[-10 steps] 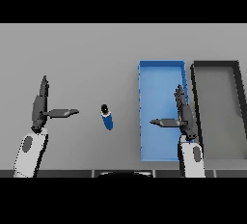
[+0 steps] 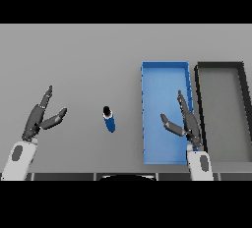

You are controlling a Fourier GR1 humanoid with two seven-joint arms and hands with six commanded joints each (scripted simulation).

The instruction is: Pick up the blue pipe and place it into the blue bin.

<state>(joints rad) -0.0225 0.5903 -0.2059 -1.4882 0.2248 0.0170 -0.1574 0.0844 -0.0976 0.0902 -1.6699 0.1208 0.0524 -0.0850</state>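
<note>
Grey counter, seen from above. Blue pipe lying on bare counter near the middle, dark end cap toward the far side, body angled slightly toward the near right. Untouched by either hand, well apart from both.

Blue bin to the right of the pipe, long and rectangular, running from far to near, nothing visible inside. Dark bin just beside it on the right, the same shape and alignment, grey floor showing within.

Left hand at the left of the counter, fingers straight and pointing toward the far right, thumb spread wide to the side, holding nothing. White and grey forearm entering from the lower left corner.

Right hand over the near right part of the blue bin, overlapping its right wall, fingers straight and pointing away, thumb splayed wide toward the left, holding nothing. Forearm rising from the lower edge.
</note>
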